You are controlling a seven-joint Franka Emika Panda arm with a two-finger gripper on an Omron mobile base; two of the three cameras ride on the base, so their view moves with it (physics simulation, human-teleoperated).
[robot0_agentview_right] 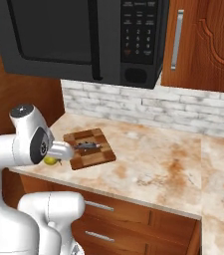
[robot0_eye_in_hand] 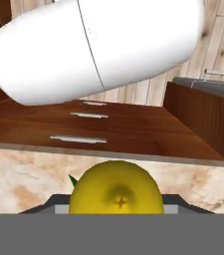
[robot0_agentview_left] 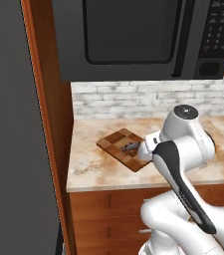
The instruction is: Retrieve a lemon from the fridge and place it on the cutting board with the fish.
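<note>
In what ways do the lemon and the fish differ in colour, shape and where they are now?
The lemon is bright yellow; the fish is dark grey. The lemon is round and plump, while the fish is slender and long. The fish lies on the cutting board, whereas the lemon sits in the tool at the counter's front edge, beside the board. Both are small.

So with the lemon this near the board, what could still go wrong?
1. The lemon hangs in the gripper over the counter's front edge, short of the cutting board. Released here, it may roll off to the floor.
2. It is round and the board is small, so a drop from height could let it roll off.
3. The fish lies mid-board; a low approach may nudge it.
</note>
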